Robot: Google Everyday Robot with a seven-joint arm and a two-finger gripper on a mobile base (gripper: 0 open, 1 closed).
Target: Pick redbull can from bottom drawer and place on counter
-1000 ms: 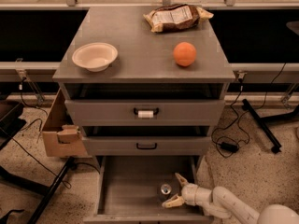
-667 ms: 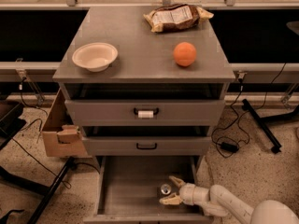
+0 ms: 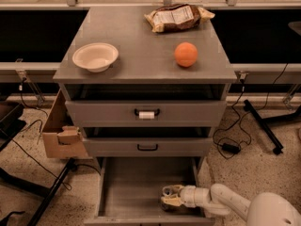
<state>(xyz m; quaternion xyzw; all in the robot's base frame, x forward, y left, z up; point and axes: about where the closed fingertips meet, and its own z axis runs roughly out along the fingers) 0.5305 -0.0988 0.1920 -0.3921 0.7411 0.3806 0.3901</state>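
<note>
- Our tool [image 3: 170, 197] sits low inside the bottom drawer [image 3: 131, 187], reaching in from the right, near the drawer's front right corner.
- The redbull can [image 3: 166, 191] stands at the tip of the tool, between its fingers and touching or very nearly so. We see only a bit of silver top and dark body there.
- We cannot tell whether the tool is clenched on the can or released around it, since the arm hides the contact.
- We judge the step in hand to be the grasp itself, so the can should sit centred in the tool as we close, with the hold on the body and not on the rim.
- A slim, smooth can tips easily, so we would close slowly and avoid nudging it sideways into the drawer wall.
- Directly above the tool the space is open, with the middle drawer [image 3: 147, 147] further back, so we would lift the can straight up.
- The worktop [image 3: 141, 36] lies well above the tool. It carries a bowl [image 3: 95, 56] up and to the left, an orange ball [image 3: 186, 54] almost straight up, and a snack bag [image 3: 178, 17] beyond the ball.
- The bare stretch between bowl and ball looks like the safest landing spot.
</note>
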